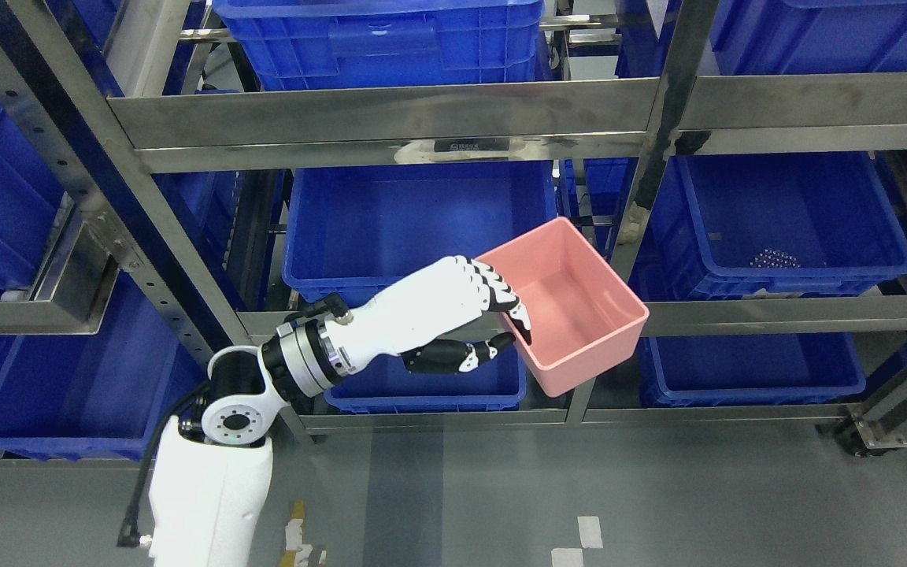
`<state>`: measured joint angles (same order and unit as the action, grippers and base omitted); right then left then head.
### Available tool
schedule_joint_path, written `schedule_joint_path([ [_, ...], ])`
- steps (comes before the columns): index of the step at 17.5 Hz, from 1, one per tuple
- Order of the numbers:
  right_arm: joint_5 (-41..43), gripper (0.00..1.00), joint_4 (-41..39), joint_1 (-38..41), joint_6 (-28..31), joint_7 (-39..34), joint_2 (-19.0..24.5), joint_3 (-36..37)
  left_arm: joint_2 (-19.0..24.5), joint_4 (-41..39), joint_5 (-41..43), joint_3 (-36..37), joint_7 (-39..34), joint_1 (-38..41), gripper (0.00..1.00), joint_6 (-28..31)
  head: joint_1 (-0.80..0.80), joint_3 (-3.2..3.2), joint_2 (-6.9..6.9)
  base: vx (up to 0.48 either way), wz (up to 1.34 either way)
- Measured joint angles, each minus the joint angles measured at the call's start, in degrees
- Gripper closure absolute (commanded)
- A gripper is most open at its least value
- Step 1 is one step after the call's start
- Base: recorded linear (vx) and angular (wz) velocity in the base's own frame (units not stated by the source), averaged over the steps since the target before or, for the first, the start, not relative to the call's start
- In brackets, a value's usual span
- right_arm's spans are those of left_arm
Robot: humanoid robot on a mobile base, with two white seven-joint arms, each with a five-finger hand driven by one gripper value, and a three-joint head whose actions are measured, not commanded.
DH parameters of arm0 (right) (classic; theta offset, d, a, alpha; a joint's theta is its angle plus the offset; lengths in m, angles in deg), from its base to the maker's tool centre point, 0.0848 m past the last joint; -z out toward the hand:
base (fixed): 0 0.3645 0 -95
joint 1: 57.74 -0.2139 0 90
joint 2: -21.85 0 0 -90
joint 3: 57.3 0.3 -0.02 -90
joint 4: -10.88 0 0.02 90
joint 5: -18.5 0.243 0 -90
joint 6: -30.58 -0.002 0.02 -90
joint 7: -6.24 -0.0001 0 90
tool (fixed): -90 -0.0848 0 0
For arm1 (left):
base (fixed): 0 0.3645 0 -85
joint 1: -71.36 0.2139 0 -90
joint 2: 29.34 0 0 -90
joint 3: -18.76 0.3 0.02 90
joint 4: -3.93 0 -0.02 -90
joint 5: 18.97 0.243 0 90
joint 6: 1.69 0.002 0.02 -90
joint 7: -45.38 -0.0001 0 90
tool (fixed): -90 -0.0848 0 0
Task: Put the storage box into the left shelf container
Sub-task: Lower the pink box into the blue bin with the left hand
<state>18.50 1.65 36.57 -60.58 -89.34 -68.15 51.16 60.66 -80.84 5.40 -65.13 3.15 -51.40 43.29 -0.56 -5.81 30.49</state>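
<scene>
A pink open-topped storage box hangs in the air, tilted, in front of the steel shelf's middle post. My left hand is shut on its left wall, fingers over the rim and inside, thumb underneath outside. The box is empty. Behind and to the left of it stands the large blue shelf container on the middle level, open at the top. The box's far corner lies past that container's right edge. My right hand does not show.
The steel shelf rack carries several blue crates: one at the right with small metal parts inside, others above, below and at the far left. A horizontal rail crosses just above the containers. Grey floor lies in front.
</scene>
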Motion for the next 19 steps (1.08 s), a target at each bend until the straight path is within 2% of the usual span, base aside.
schedule_joint_path([
  [3, 0.0, 0.0, 0.0, 0.0, 0.0, 0.0, 0.0, 0.0, 0.0, 5.0, -1.1, -0.9, -1.9, 2.0, 0.97, 0.0, 0.0, 0.0, 0.0, 0.0, 0.0],
  [8, 0.0, 0.0, 0.0, 0.0, 0.0, 0.0, 0.0, 0.0, 0.0, 14.2, -2.8, -2.9, -11.0, 1.6, 0.96, 1.1, 0.0, 0.0, -0.01, 0.0, 0.0],
  [19, 0.0, 0.0, 0.0, 0.0, 0.0, 0.0, 0.0, 0.0, 0.0, 37.7, -15.9, -5.0, -13.8, -11.4, 0.96, 16.7, 0.0, 0.0, -0.01, 0.0, 0.0],
])
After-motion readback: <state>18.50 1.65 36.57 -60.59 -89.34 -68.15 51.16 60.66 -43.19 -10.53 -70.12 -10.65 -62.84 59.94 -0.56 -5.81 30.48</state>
